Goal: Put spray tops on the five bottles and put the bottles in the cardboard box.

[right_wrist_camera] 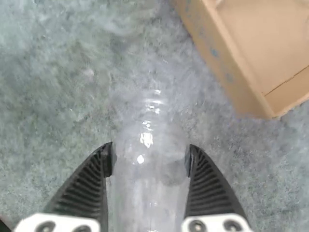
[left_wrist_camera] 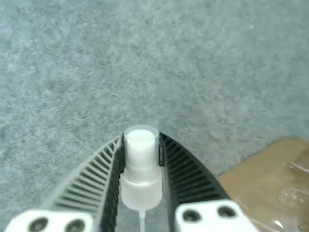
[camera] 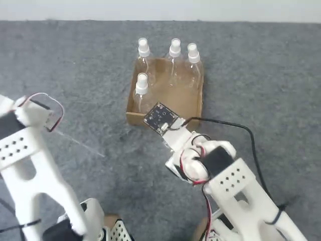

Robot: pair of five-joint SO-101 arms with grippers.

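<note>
In the left wrist view my left gripper (left_wrist_camera: 140, 137) is shut on a white spray top (left_wrist_camera: 141, 166), held above grey carpet with its thin dip tube (camera: 80, 143) trailing toward the middle. My right gripper (right_wrist_camera: 149, 149) is shut on a clear bottle (right_wrist_camera: 150, 130) with a bare neck, just in front of the cardboard box (right_wrist_camera: 217, 53). The high view shows the cardboard box (camera: 194, 108) at the back centre. In it stand several clear bottles, each with a white spray top (camera: 142, 83). My right arm (camera: 215, 165) covers the held bottle from above.
The left arm (camera: 22, 145) stands at the left edge of the grey carpet (camera: 75, 65). A black cable (camera: 241, 128) runs from the right arm's wrist board (camera: 163, 119). A corner of the box (left_wrist_camera: 270, 183) shows in the left wrist view.
</note>
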